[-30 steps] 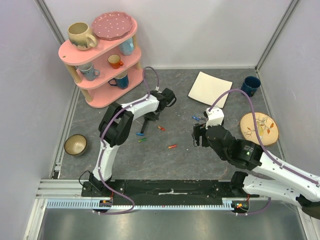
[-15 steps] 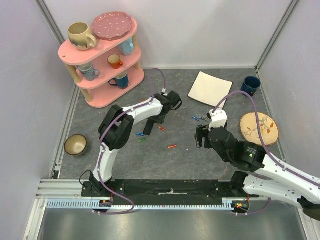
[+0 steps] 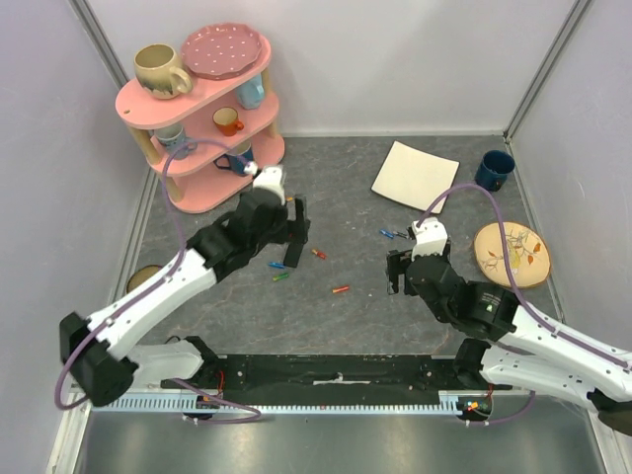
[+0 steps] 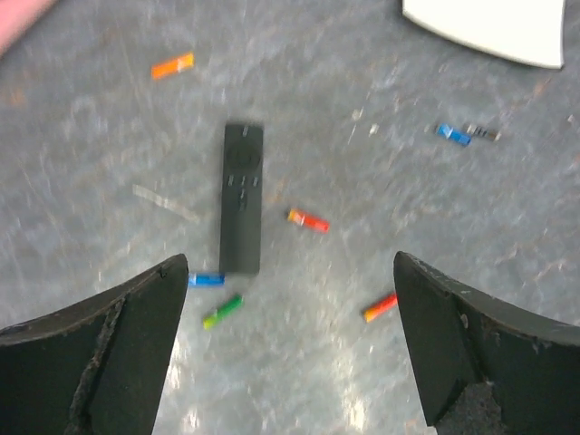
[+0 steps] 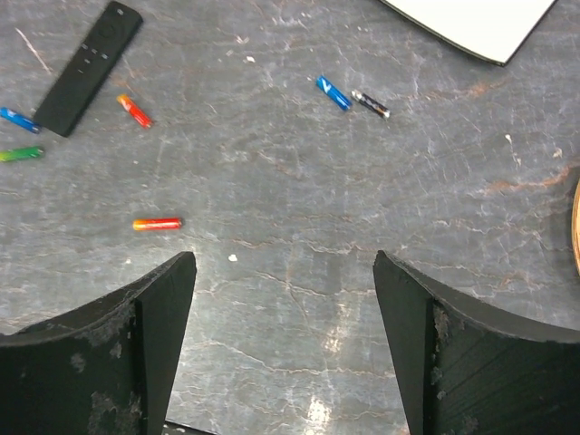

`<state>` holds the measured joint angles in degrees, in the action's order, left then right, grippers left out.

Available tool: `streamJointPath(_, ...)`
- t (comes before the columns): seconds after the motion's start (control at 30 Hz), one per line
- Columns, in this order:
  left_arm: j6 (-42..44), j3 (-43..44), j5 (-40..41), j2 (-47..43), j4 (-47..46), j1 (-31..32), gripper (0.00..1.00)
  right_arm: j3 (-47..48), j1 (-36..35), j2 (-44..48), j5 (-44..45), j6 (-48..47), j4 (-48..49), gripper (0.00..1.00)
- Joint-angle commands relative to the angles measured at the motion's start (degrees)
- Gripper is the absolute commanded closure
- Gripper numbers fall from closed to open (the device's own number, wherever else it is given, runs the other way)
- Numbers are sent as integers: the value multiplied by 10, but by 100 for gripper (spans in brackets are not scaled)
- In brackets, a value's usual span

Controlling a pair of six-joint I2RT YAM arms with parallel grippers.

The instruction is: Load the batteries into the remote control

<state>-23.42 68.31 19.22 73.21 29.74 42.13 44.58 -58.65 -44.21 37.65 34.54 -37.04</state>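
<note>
The remote control (image 4: 242, 199) (image 5: 89, 68) lies flat on the grey table with its button side up, so no battery recess shows. It also appears in the top view, remote control (image 3: 293, 254). Batteries lie loose around it: blue (image 4: 207, 280), green (image 4: 222, 311), red (image 4: 308, 220), orange-red (image 4: 381, 308) (image 5: 158, 224), orange (image 4: 172, 65). Farther right lie a blue one (image 5: 333, 92) and a dark one (image 5: 371, 104). My left gripper (image 4: 290, 267) (image 3: 292, 225) hovers open over the remote's near end, holding nothing. Right of the batteries, my right gripper (image 5: 284, 258) (image 3: 398, 269) is open and empty over bare table.
A pink three-tier shelf (image 3: 197, 104) with mugs and a plate stands at the back left. A white square plate (image 3: 415, 176), a blue mug (image 3: 495, 168) and a round wooden plate (image 3: 511, 254) are at the back right. A bowl (image 3: 143, 276) peeks out beside the left arm.
My left gripper has opened wide, and its arm has swung so that the elbow now lies low to the left. The right gripper has barely shifted.
</note>
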Motion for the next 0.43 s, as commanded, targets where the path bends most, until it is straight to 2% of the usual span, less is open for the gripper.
streamJointPath(0.0,-108,-167,-31,-102,-71,-2,1,-35,0,7,32,5,42,13)
streamJointPath(0.2,-147,-259,-37,-242,-74,-1,1,-37,0,-37,24,-13,93,11)
streamJointPath(0.27,-138,-275,-10,-255,-67,-1,1,-27,0,-50,16,-15,97,11)
streamJointPath(0.4,-158,-251,9,-224,-8,-1,1,-6,0,-41,3,-25,133,11)
